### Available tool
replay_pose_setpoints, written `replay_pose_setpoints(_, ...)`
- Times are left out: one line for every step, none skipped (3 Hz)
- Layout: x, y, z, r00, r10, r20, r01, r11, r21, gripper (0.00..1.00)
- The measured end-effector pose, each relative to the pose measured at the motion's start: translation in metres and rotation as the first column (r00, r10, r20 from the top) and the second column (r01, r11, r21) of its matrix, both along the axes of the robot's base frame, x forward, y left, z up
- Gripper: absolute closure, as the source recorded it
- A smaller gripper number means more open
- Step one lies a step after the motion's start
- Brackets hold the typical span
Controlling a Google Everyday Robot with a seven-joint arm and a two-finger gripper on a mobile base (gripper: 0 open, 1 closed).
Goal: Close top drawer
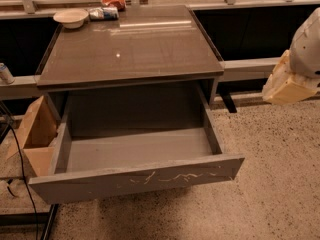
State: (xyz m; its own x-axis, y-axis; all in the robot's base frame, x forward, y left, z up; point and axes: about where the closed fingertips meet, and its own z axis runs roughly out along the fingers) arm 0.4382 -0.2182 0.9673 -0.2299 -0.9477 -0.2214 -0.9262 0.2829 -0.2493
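Farthest to the gripper's left, at the frame's edge, a small pale cylindrical can stands on a long grey ledge, at about the gripper's own height. Lower than the gripper and also far to its left, an open brown cardboard box sits on the floor just beside the drawer unit, with a thin black cable trailing down in front of it. Higher than the gripper and well to its left, a shallow round white bowl rests on the back left corner of the glossy grey-brown square cabinet top. On the bowl's gripper side lie a crumpled silvery-blue packet and, just beyond it, a red-and-white packet. Under that top the top drawer — wide, deep and grey, with a flat handle-less front bearing pale scratch marks right of centre — stands pulled far out, its inner floor in full view. Its front panel lies below the gripper and to its left, well apart from it, and the panel's right corner is the part nearest it. The gripper — a pale cream blocky piece under a rounded whitish arm housing — hangs at the right edge above the speckled stone floor. It touches nothing, and whether it is clenched or released cannot be told.
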Motion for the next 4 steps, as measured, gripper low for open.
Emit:
replay_pose_setpoints(-0.001,-0.007,-0.021,0.9996,-0.029,0.003,0.029,0.999,0.026,1.0)
replay_pose_setpoints(-0.004,-0.014,-0.041,0.9984,-0.055,-0.006,0.056,0.997,0.061,1.0)
replay_pose_setpoints(-0.014,-0.019,-0.068,0.9965,-0.077,-0.034,0.08,0.992,0.098,1.0)
replay_pose_setpoints(-0.034,-0.014,-0.101,0.9915,-0.059,-0.115,0.075,0.988,0.136,1.0)
